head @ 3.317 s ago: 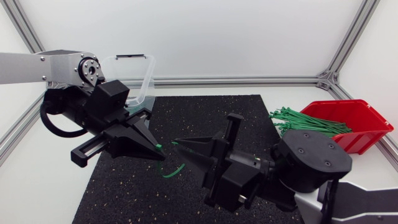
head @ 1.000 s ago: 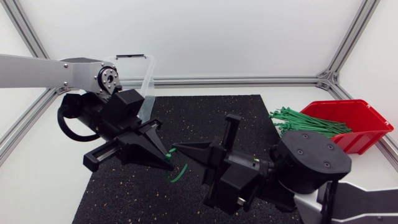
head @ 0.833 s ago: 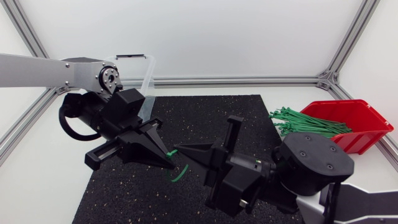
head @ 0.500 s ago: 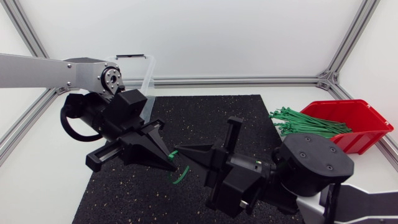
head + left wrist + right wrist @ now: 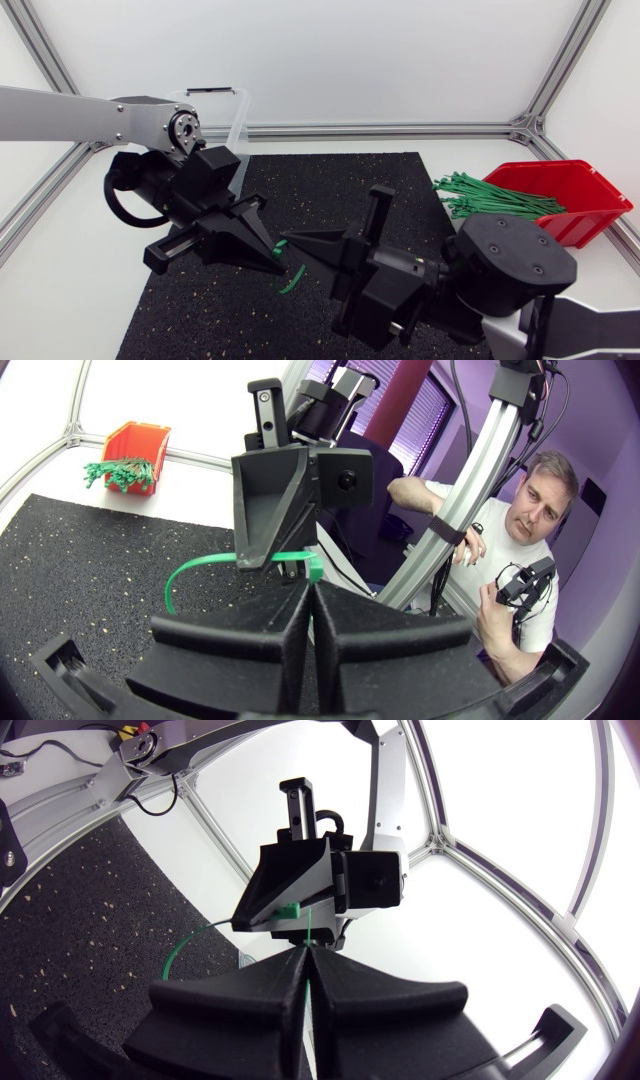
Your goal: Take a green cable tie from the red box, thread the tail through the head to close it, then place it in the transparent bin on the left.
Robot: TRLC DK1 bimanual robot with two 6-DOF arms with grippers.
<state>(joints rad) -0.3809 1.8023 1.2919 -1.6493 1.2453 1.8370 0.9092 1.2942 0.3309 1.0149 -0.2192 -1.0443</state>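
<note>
Centre frame, tip to tip: left gripper (image 5: 274, 264) and right gripper (image 5: 285, 240), each pinched tight on the green cable tie (image 5: 290, 282).

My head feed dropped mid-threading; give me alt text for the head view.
Over the black mat, the left end effector and right end effector meet tip to tip, both shut on one green cable tie, its loop hanging beneath. The red box of ties sits far right; the transparent bin stands back left.
</note>
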